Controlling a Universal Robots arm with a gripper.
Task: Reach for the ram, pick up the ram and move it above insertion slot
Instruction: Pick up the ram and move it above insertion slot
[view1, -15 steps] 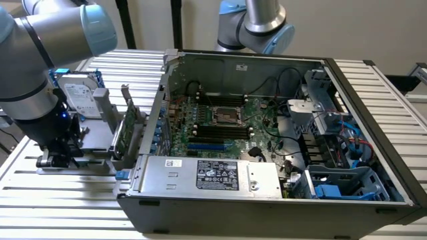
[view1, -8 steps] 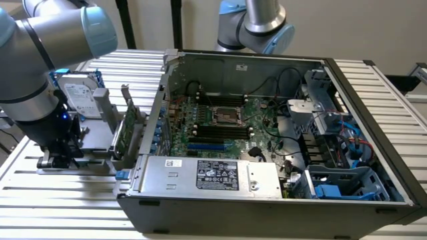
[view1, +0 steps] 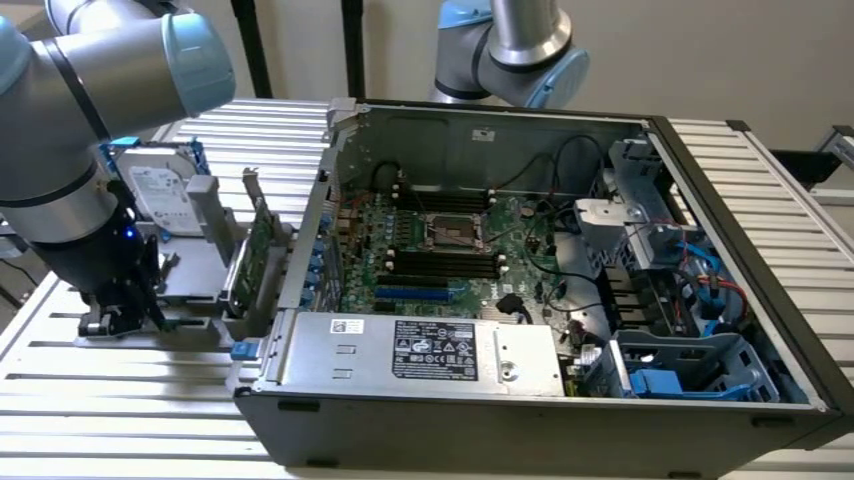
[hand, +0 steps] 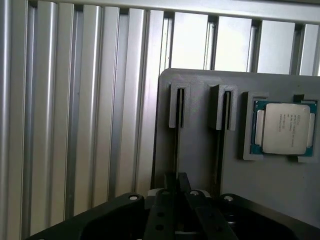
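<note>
Nearest the wrist camera, the gripper (hand: 176, 180) points down at a grey holder (hand: 200, 165) lying on the slatted aluminium table (hand: 90, 125). Its fingers (hand: 161, 212) stand drawn together and appear clamped on the ram (hand: 176, 145), seen edge-on as a thin dark line running out from an end bracket (hand: 179, 105). A second thin edge (hand: 220, 150) stands just beside it in a parallel bracket. A processor (hand: 282, 128) rests in a recess farther along the holder.

In the exterior view the arm (view1: 67, 200) reaches down to the holder at that view's left, near an upright expansion card (view1: 254, 255) and a hard drive (view1: 158, 195). The open computer case (view1: 707, 200) lies to that view's right, and its dark insertion slot (view1: 438, 262) is well apart from the gripper.

Step in hand, by judgement: the pick-up, at the point of grasp, with the ram seated in the holder and not yet lifted. The lift calls for a straight pull along the bracket grooves, keeping the stick upright and clear of its neighbour, since any tilt could bind it.
</note>
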